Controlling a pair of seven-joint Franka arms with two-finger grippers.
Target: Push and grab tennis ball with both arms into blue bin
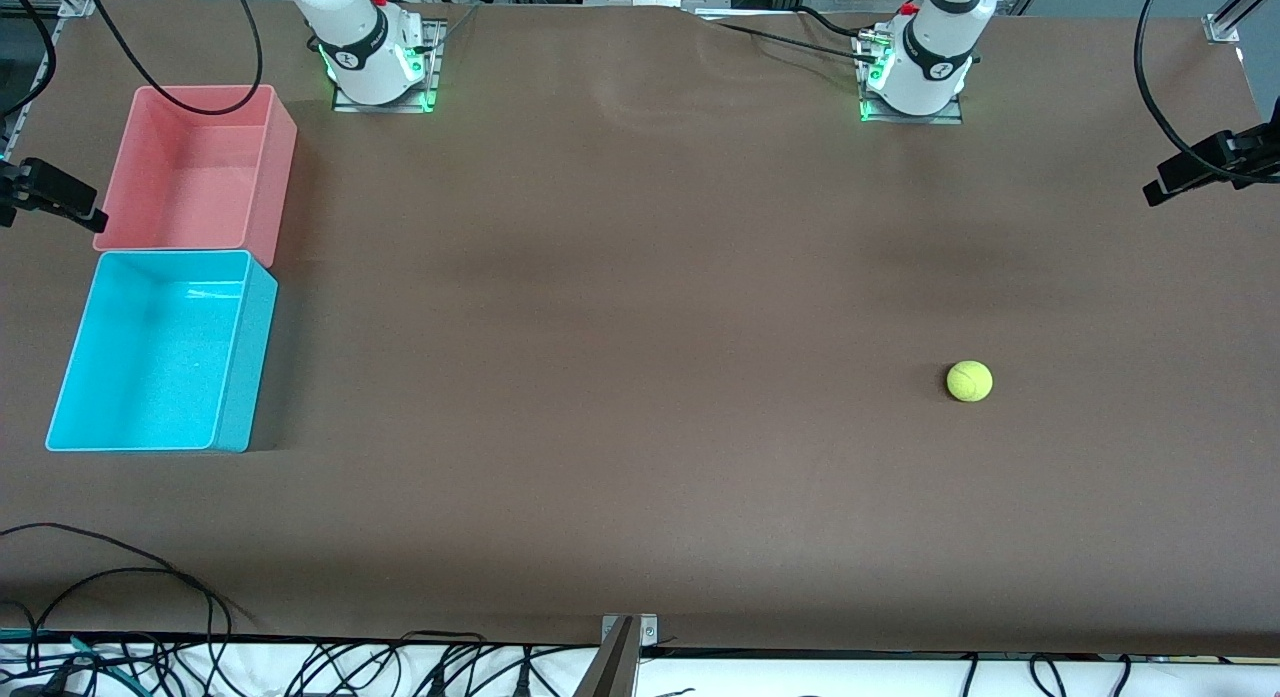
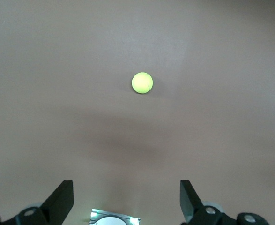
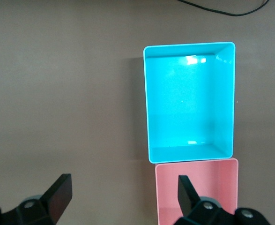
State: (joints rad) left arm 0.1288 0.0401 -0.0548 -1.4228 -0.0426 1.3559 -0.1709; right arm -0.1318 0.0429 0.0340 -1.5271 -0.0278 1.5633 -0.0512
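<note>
The yellow-green tennis ball (image 1: 969, 381) (image 2: 142, 83) lies alone on the brown table, toward the left arm's end. The blue bin (image 1: 150, 357) (image 3: 189, 103) stands with nothing in it at the right arm's end. Of both arms, the white bases and black grippers show in the front view: the left arm (image 1: 925, 57) and the right arm (image 1: 370, 47). My left gripper (image 2: 125, 185) hangs open high over the table, well short of the ball. My right gripper (image 3: 123, 178) is open too, high over the table beside the pink bin, holding nothing.
A pink bin (image 1: 190, 177) (image 3: 198, 187) touches the blue bin, farther from the front camera. My black grippers (image 1: 1210, 162) (image 1: 50, 192) jut in at both table ends. Loose black cables (image 1: 150, 577) lie by the near edge.
</note>
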